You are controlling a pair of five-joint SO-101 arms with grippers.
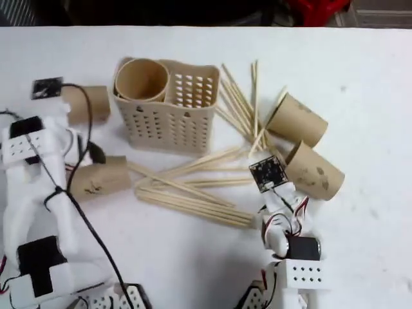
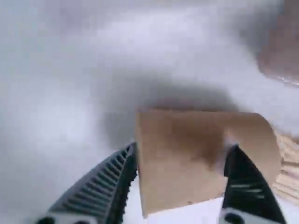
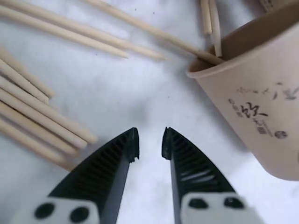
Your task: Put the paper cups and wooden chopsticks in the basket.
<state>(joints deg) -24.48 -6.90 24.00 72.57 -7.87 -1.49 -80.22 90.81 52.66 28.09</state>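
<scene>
The white table (image 1: 360, 64) carries everything. The left arm (image 1: 29, 193) stands along its left edge and the right arm (image 1: 283, 212) at the lower middle. A black cable (image 1: 84, 219) trails over the left arm. Between them, farther back, stands the perforated basket (image 1: 168, 125), with one upright cup (image 1: 141, 78) already in its left half. Four paper cups lie on their sides outside it. The upper right cup (image 1: 297, 120) and the lower right cup (image 1: 315, 170) lie just beside the right arm's wrist. The upper left cup (image 1: 87, 103) and the lower left cup (image 1: 103, 179) are both partly hidden by the left arm. Loose chopsticks (image 1: 193, 203) lie crosswise before the basket, and a second fan of chopsticks (image 1: 241, 106) spreads between the basket and the right cups. The left gripper (image 2: 182, 151) clamps the gripped cup (image 2: 187, 135), one jaw on each side of its wall. Which of the two left cups this is cannot be told. The right gripper (image 3: 149, 142) hangs over bare table with its jaws narrowly apart and nothing between them. The nearby cup (image 3: 252, 93) lies just beside it, a chopstick tip at its rim. That cup bears dark brush-style characters and a small round mark, too small to read.
</scene>
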